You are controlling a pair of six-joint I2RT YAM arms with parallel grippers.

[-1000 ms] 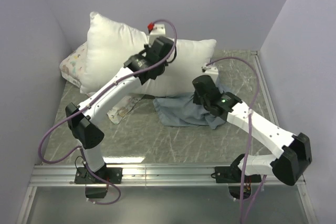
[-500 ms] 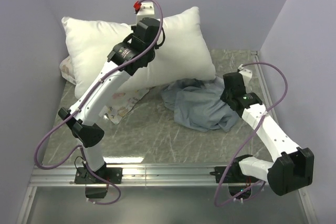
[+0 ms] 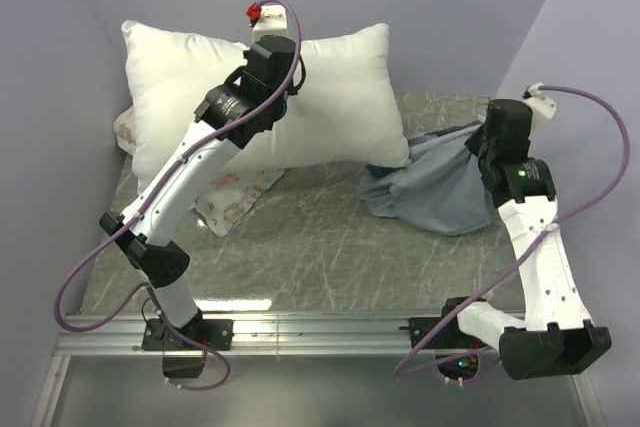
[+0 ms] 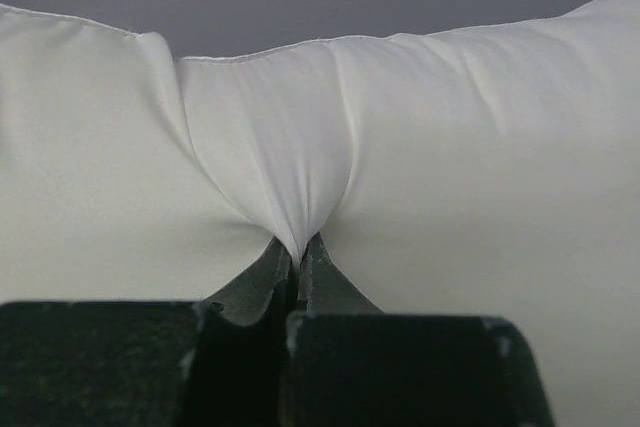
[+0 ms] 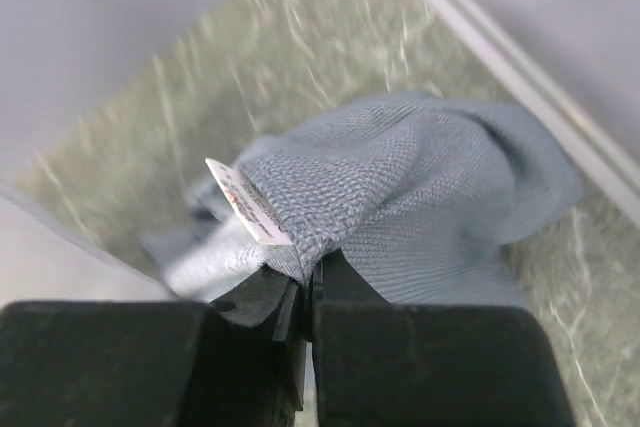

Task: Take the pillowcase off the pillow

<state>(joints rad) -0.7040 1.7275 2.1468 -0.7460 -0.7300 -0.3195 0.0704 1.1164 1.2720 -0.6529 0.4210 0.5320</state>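
Top external, left tool [image 4: 298, 255] pinching pillow [image 3: 345, 87], right tool [image 5: 306, 275] pinching pillowcase [image 3: 435, 195]

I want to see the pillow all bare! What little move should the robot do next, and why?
Probably the right gripper, pinching the pillowcase, should pull it a little away from the pillow. The case's loose end lies right at the pillow's lower corner, while the left gripper pinches the pillow.
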